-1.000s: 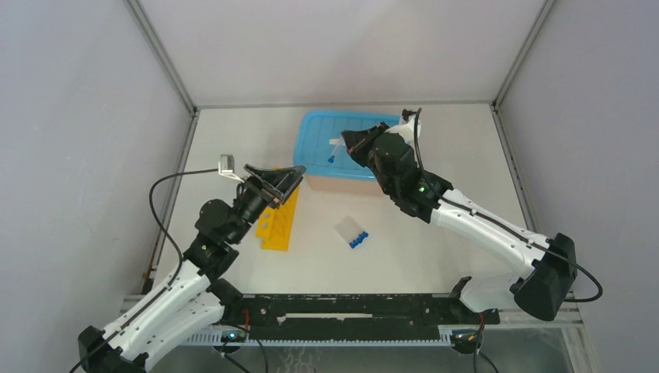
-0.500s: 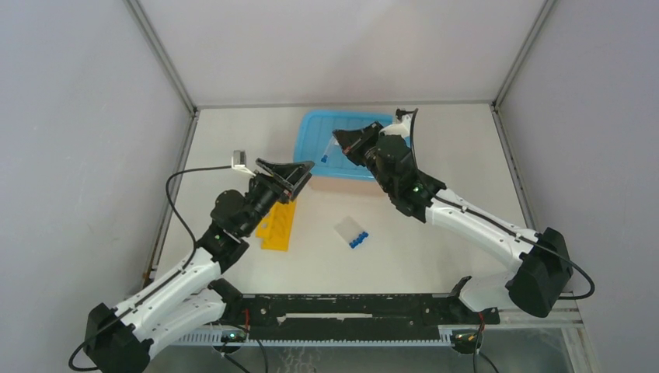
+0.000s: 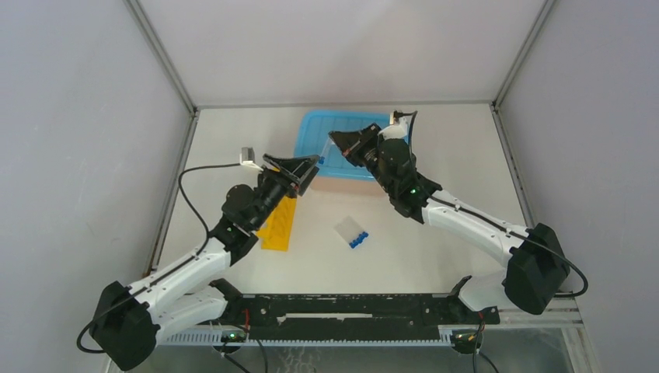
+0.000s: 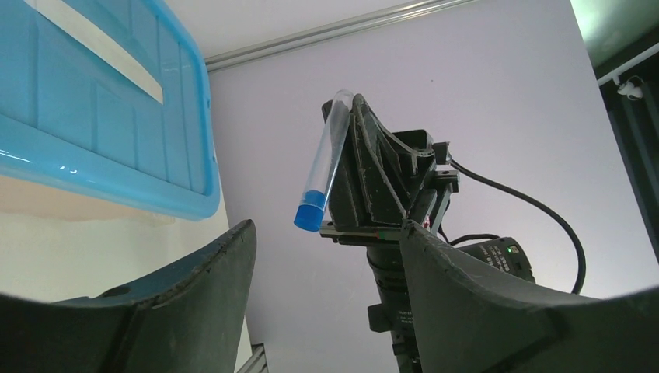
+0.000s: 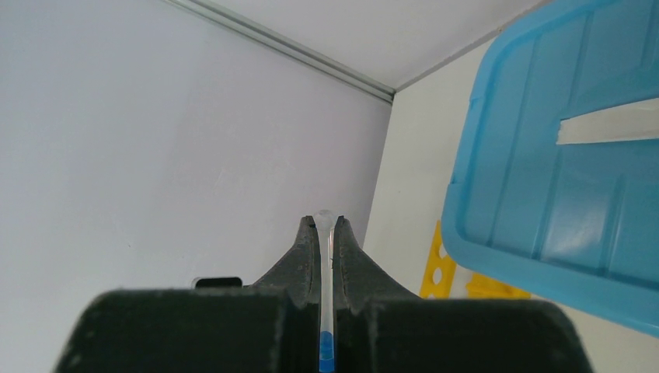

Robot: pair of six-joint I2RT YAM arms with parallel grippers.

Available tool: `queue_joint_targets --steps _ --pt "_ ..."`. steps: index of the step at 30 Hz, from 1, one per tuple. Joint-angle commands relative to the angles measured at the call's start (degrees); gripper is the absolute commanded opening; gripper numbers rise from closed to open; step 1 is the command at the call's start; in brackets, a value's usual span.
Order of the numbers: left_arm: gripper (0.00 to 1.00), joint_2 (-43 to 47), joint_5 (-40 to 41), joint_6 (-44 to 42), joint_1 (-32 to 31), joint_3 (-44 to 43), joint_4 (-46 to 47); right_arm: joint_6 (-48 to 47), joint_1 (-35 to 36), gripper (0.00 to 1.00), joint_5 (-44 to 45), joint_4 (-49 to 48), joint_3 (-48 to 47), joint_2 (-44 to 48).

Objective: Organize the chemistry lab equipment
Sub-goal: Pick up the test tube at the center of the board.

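Observation:
My right gripper (image 3: 336, 141) (image 5: 325, 224) is shut on a clear blue-capped tube (image 3: 324, 151) (image 5: 325, 295) and holds it in the air over the blue bin's left edge. From the left wrist, the tube (image 4: 325, 159) hangs cap down just beyond my left gripper (image 4: 326, 229) (image 3: 305, 177). That gripper is open with nothing between its fingers and faces the right one at close range. The yellow rack (image 3: 278, 224) (image 5: 439, 272) lies flat on the table under my left arm. A small clear tray (image 3: 346, 228) with blue-capped tubes (image 3: 358, 239) sits mid-table.
A blue plastic bin (image 3: 305, 137) (image 4: 116, 179) (image 5: 544, 256) stands at the back centre, upside down by its ribbed look. Grey walls close in the table on the left, right and back. A black rail (image 3: 350, 307) runs along the near edge.
My left arm has swung right and toward the back, bringing its gripper up to the tube, and its jaws have narrowed somewhat. The right gripper has shifted slightly left, still holding the tube.

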State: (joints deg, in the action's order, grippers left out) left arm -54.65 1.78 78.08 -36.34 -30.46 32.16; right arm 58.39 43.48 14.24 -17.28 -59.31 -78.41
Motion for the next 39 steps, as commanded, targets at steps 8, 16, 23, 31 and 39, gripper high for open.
queue_joint_targets --steps 8,16,23,31,39 --pt "0.65 -3.8 -0.3 2.1 -0.8 -4.0 9.2 3.2 -3.1 0.0 -7.1 -12.3 3.2 -0.9" --pt "0.63 -8.9 1.5 5.0 -2.0 -4.8 16.8 5.0 -5.5 0.0 -8.9 -15.9 5.3 -0.9" --pt "0.64 -10.7 3.3 6.4 -2.2 -5.8 17.2 5.7 -7.1 0.0 -9.9 -18.3 6.2 -0.9" --pt "0.64 -12.6 3.6 7.9 -2.6 -8.3 16.2 7.2 -7.6 0.0 -11.6 -25.0 8.5 -2.6" --pt "0.64 -12.8 5.3 7.5 -3.6 -9.2 13.3 6.8 -7.9 0.0 -12.0 -27.7 9.6 -2.8"
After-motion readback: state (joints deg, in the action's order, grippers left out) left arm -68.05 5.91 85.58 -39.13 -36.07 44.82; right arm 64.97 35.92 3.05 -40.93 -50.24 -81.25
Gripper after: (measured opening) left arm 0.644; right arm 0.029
